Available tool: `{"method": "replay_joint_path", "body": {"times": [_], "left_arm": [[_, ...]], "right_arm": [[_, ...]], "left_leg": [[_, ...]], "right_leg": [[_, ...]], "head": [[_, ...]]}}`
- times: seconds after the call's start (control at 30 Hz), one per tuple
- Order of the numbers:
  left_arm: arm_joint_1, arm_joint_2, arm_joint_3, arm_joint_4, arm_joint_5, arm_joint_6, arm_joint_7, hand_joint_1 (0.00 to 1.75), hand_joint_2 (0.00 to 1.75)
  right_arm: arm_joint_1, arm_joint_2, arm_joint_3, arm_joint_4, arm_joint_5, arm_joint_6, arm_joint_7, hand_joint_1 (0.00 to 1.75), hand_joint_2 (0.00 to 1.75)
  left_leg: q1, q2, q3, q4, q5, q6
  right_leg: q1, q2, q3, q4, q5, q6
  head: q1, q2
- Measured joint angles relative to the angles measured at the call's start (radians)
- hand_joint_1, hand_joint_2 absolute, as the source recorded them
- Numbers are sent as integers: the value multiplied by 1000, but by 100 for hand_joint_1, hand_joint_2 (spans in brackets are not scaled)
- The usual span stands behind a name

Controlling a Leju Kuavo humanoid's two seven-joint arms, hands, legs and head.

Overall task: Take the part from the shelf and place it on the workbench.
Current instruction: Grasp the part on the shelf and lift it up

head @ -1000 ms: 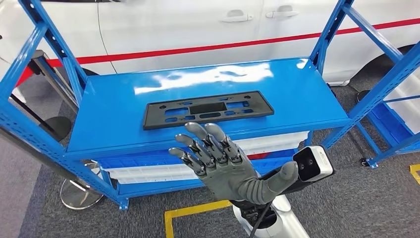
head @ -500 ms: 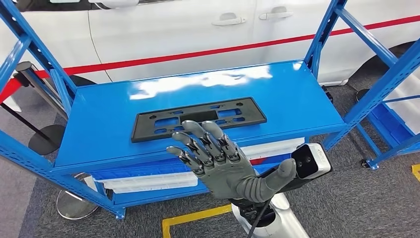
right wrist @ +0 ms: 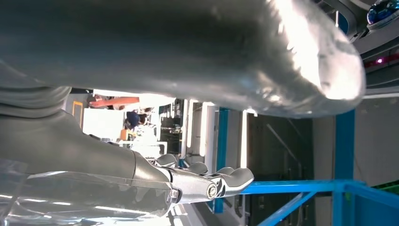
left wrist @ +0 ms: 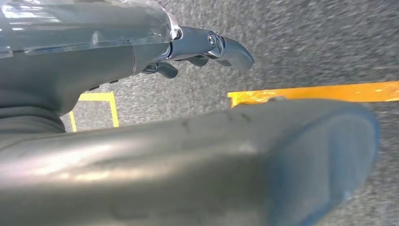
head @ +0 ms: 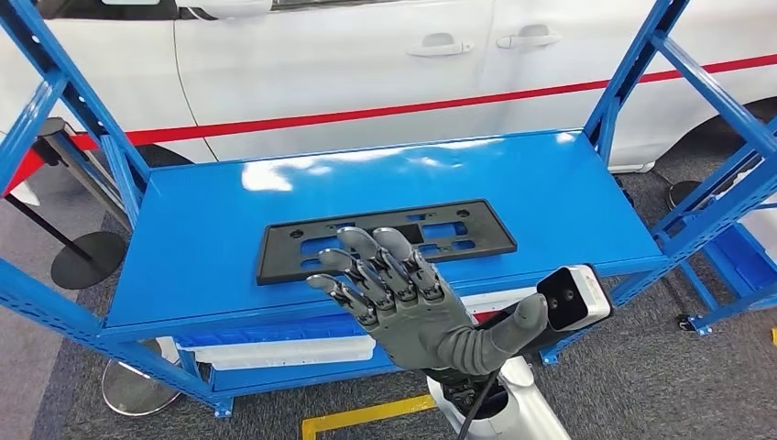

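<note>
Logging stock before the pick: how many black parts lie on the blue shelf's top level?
1. The black part lies flat near the front edge of the blue shelf, partly behind the right hand. Lower levels are mostly hidden.

The right robot hand reaches in with its thick grey thumb stretched apart from its darker fingers, which lie straight and hold nothing, while beyond the fingertips stand blue shelf posts and beams before a dim, blurred hall.
</note>
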Motion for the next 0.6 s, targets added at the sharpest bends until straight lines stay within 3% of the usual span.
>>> {"method": "replay_joint_path", "body": {"times": [0.07,0.13,0.2,0.33,0.37,0.4,0.47,0.5,0.53,0.6], "left_arm": [[0,-1,0,0,1,0,1,0,0],[0,-1,0,0,1,0,2,0,0],[-3,-1,0,0,1,0,2,0,0],[-1,-1,0,0,0,0,3,0,0],[1,-1,0,0,0,0,3,0,0],[2,-1,0,0,1,1,3,0,0],[4,-1,0,0,1,2,2,0,0],[4,0,0,1,1,2,2,0,0],[4,0,0,1,1,3,2,0,0],[2,0,0,2,0,2,1,0,0]], "right_arm": [[1,0,0,1,-1,0,0,0,0],[1,0,-1,1,-1,0,0,0,0],[-1,2,-1,1,-1,1,0,0,0],[0,4,-1,2,-1,1,1,0,0],[1,4,-1,3,-1,1,1,0,0],[2,4,-1,3,-1,1,1,0,0],[3,4,-1,3,-1,2,1,0,0],[3,4,-1,4,-1,3,1,0,0],[3,4,-1,5,-1,3,1,0,0],[3,4,-1,7,0,3,1,0,0]], "left_leg": [[-1,1,6,0,-9,-13],[-2,3,15,7,-14,-25],[-1,5,2,57,-28,-32],[2,5,-147,273,-106,-47],[2,5,-167,281,-100,-48],[2,5,-170,251,-69,-47],[1,6,-141,127,31,-39],[-1,6,-127,70,61,-34],[-4,6,-118,36,80,-28],[-8,6,-115,22,79,-16]], "right_leg": [[7,1,12,-36,-2,-12],[4,2,27,-47,0,-22],[-2,1,51,-56,-8,-32],[-3,1,79,-60,-33,-40],[-2,3,88,-59,-40,-39],[-2,4,99,-59,-49,-38],[-2,6,124,-59,-67,-32],[-1,6,132,-57,-76,-28],[-1,6,136,-55,-82,-23],[0,5,136,-54,-90,-13]], "head": [[1,0],[2,0],[0,0],[-4,0],[-4,0],[-4,0],[-4,0],[-3,0],[-3,0],[-3,0]]}}
